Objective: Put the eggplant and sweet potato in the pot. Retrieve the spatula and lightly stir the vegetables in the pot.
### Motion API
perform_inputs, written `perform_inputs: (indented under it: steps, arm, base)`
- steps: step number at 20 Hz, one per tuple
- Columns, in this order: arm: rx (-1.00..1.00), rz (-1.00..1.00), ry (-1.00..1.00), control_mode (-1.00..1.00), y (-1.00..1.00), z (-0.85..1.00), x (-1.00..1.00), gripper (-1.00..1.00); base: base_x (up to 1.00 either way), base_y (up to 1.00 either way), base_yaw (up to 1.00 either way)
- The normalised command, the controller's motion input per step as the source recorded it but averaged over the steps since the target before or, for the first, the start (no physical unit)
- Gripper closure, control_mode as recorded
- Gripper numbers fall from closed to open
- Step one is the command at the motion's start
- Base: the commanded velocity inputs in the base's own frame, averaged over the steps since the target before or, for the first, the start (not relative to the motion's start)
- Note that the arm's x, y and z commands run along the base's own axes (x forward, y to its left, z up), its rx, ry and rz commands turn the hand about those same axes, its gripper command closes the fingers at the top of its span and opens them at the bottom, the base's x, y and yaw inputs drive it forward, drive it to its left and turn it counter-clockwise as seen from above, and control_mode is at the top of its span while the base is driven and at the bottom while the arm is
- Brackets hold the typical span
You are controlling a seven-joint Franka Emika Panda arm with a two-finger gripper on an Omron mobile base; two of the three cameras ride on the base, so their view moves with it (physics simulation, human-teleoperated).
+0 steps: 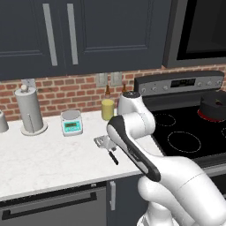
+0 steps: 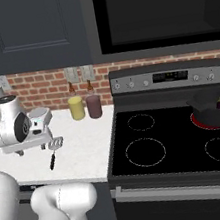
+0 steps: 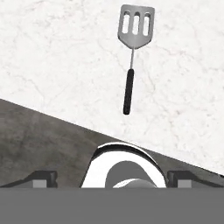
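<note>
The spatula with the slotted silver-grey head and thin black handle [image 3: 132,57] is lying flat on the white marbled counter [image 3: 52,65], upper centre of the hand view. The two-finger gripper [image 3: 112,178] is hovering above it, jaws spread wide and gripping nothing. The dark round pot [image 2: 214,107] is sitting at the right of the right base view. Best is probably descending straight, centring on the handle and closing across its width.
</note>
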Motion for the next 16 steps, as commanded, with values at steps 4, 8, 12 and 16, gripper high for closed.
perform_inputs:
  steps: [4,8,12,16]
  arm:
    - [0.04,-0.08,0.14,-1.00,-0.01,-0.35,0.13,-1.00]
    - [0.05,-0.08,0.03,-1.00,0.00,-0.30,0.14,-1.00]
    - [0.02,-0.09,0.00,-1.00,0.00,-0.28,0.21,-1.00]
    - [0.00,-0.06,0.01,-1.00,0.00,-0.19,0.23,-1.00]
  base:
    - [0.00,0.00,0.00]
    - [0.00,0.00,0.00]
    - [0.00,0.00,0.00]
    - [0.00,0.00,0.00]
